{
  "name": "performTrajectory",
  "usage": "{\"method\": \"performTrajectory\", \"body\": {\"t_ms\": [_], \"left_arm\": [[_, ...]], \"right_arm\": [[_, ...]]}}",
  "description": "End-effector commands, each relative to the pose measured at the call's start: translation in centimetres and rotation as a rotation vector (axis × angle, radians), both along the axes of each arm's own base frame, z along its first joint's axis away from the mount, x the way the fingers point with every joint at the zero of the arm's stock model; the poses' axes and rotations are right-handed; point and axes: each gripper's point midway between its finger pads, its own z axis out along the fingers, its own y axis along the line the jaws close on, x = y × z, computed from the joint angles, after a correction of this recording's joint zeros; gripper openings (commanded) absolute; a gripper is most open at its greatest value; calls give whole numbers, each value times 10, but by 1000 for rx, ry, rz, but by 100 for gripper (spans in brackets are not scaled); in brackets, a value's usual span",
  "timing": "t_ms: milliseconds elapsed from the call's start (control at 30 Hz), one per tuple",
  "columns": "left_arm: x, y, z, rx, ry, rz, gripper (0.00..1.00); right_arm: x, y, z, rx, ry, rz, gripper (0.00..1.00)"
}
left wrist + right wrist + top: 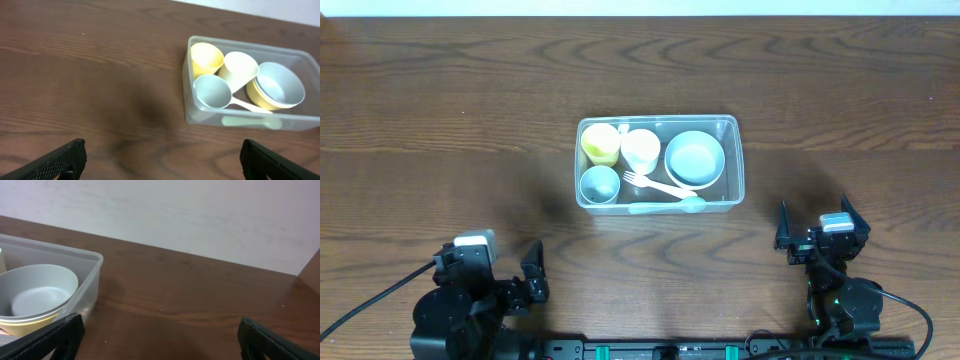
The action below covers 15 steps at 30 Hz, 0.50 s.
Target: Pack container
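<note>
The clear rectangular container (732,160) stands at the table's middle. It holds a yellow cup (601,144), a white cup (641,148), a pale-blue cup (600,184), a pale-blue bowl nested in a yellow one (695,159), a white fork (655,184) and a pale-green spoon (665,207). It also shows in the left wrist view (188,107) and in the right wrist view (92,275). My left gripper (520,278) is open and empty, near the front left edge. My right gripper (817,228) is open and empty, at the front right, apart from the container.
The wooden table (440,120) carries nothing else. A pale wall (175,215) rises behind its far edge. The arm bases and cables sit along the front edge.
</note>
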Motion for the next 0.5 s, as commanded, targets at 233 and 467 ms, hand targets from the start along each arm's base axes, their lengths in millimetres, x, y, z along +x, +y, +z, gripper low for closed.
{"method": "performTrajectory", "body": {"t_ms": [233, 467], "left_arm": [[36, 0, -25, 129, -192, -51, 98], [68, 7, -42, 142, -394, 0, 98]], "right_arm": [[0, -1, 0, -9, -1, -2, 99], [0, -1, 0, -9, -1, -2, 99]]}}
